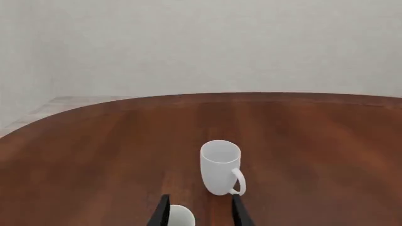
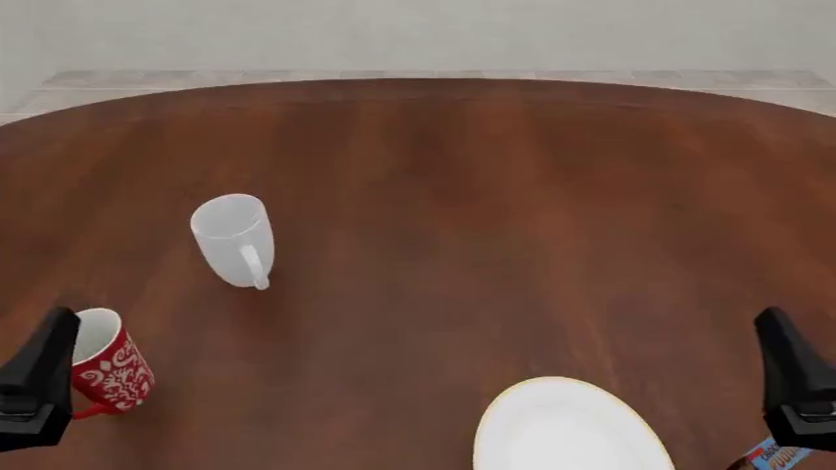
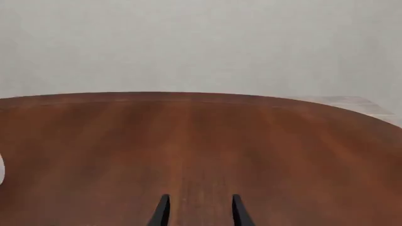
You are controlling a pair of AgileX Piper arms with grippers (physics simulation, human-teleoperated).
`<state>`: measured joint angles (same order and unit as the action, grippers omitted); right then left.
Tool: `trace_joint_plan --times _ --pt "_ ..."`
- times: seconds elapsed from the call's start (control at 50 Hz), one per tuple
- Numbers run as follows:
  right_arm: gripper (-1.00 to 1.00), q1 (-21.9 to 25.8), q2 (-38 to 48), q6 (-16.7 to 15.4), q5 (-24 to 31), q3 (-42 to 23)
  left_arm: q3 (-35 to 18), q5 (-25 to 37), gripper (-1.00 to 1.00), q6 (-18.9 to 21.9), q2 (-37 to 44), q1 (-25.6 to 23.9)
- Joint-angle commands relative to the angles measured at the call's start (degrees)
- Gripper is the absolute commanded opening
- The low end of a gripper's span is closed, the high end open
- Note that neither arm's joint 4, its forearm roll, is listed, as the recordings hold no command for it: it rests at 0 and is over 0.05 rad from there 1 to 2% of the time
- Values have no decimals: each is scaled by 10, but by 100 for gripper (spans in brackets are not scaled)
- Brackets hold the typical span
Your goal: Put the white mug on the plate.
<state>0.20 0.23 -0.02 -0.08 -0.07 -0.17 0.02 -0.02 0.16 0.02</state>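
**White mug stands apart from plate on wooden table**

The white mug (image 2: pixel 234 240) stands upright on the brown wooden table (image 2: pixel 457 196), left of centre in the front view, its loop handle turned toward the arms. The plate (image 2: pixel 569 431), white with a thin gold rim, lies well apart at the near edge, right of centre, with nothing on it. A red mug (image 2: pixel 112 370) with white floral pattern sits at the near left, just beside the left gripper (image 1: pixel 197 212), whose 2 fingers are parted and hold nothing. The right gripper (image 3: pixel 197 212) is likewise spread over bare wood. A blue-and-red packet (image 2: pixel 777 458) peeks in at the near right corner.
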Motion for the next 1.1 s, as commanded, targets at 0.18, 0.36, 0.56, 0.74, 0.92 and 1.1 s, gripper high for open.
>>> trace_joint_plan --times 0.18,0.36,0.56,0.74,0.92,1.1 --pt "100 3 7 1 -3 -1 -1 -1 100 0 3 0" --pt "100 3 8 1 -4 -1 0 -4 100 0 5 0" --pt "100 10 13 0 -6 -1 0 -5 100 0 6 0" --pt "100 30 37 -19 -11 -18 1 -6 100 1 6 0" --pt "100 80 106 -50 -26 -68 1 -7 100 0 8 0" --pt "100 118 185 -69 -6 -157 1 -4 100 2 3 0"
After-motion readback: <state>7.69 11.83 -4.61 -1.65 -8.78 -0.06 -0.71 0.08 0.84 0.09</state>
